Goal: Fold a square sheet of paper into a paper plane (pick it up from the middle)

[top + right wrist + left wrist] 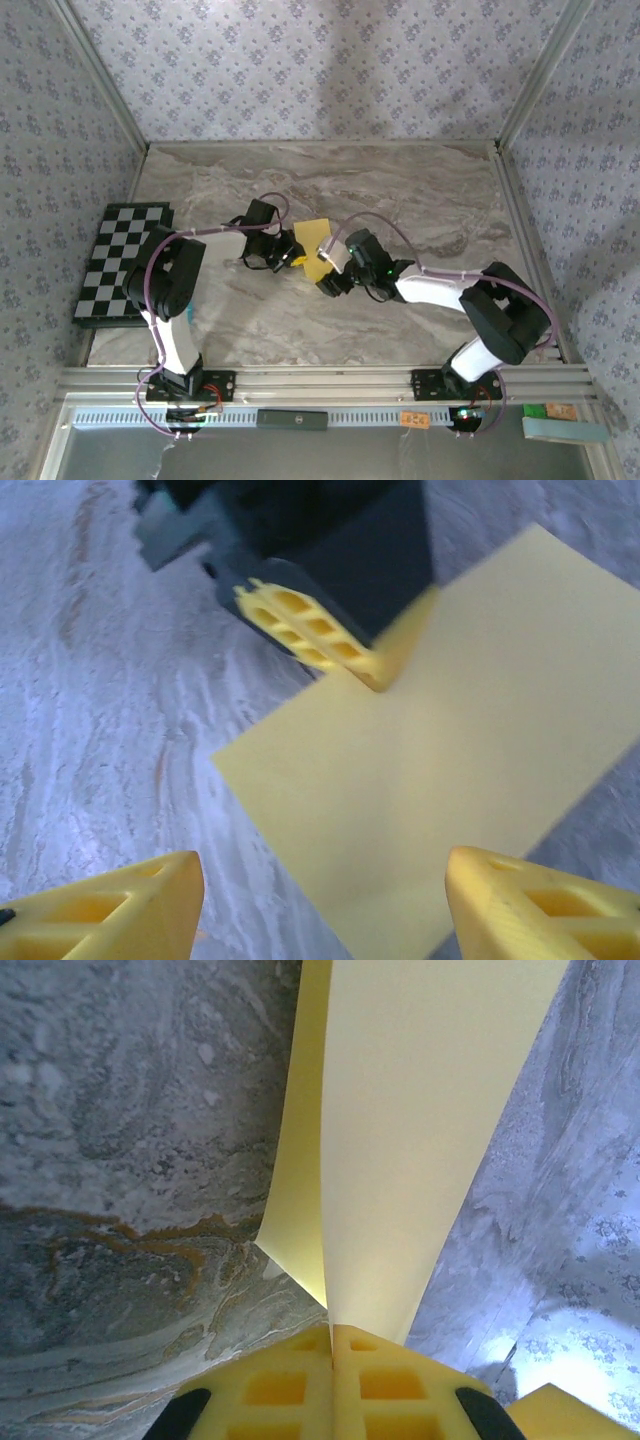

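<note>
The square sheet of paper [314, 238] is plain yellow and sits at the middle of the marble table. In the left wrist view the paper [400, 1130] rises from my left gripper [332, 1332] as two layers that meet at the jaws, which are shut on it. From above, the left gripper [292, 254] is at the sheet's left edge. My right gripper [322, 870] is open, with its yellow fingers [130, 910] wide apart on either side of the sheet's near corner [430, 780] and not touching it. In the top view the right gripper [330, 274] is at the sheet's lower right edge.
A black-and-white checkered board [120, 260] lies at the table's left edge, beside the left arm. Patterned walls close in the back and both sides. The marble table top [400, 190] lies bare behind the grippers and to the right.
</note>
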Motion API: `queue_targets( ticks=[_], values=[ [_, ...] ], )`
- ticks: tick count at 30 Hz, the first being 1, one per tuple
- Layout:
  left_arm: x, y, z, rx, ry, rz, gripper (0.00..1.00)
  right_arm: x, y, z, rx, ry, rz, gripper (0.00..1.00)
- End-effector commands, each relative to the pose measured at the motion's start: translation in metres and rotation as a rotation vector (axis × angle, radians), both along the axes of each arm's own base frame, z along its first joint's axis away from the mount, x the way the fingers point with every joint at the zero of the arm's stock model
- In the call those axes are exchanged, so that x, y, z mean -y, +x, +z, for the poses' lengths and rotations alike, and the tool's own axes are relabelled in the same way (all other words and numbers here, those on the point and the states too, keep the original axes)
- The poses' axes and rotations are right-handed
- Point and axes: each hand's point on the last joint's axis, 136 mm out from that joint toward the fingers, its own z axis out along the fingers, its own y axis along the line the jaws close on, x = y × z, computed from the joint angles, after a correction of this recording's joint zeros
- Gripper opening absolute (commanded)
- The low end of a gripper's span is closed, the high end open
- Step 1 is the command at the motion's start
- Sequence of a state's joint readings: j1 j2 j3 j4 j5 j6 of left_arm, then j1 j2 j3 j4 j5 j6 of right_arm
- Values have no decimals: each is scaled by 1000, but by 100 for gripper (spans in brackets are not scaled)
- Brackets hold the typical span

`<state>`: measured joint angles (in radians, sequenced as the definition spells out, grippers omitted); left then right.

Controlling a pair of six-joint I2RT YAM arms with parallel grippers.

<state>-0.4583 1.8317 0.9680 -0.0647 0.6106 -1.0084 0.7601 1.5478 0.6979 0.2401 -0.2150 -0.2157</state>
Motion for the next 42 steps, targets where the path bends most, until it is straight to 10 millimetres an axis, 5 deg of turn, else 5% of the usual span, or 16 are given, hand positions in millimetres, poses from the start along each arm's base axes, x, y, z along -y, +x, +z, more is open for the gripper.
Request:
queue_targets(
  ticks=[1, 14, 33, 42],
  values=[
    [6, 5, 21, 27, -37, -10, 5, -15, 3, 0, 149, -33, 82, 67],
    [5, 4, 20, 21, -36, -11, 5, -26, 26, -31, 208, -92, -1, 62],
    [4, 2, 13, 8, -21, -12, 5, -28, 20, -11, 231, -37, 14, 46],
    [3, 2, 12, 7, -18, -12, 5, -32, 13, -14, 202, -32, 54, 27]
  ],
)
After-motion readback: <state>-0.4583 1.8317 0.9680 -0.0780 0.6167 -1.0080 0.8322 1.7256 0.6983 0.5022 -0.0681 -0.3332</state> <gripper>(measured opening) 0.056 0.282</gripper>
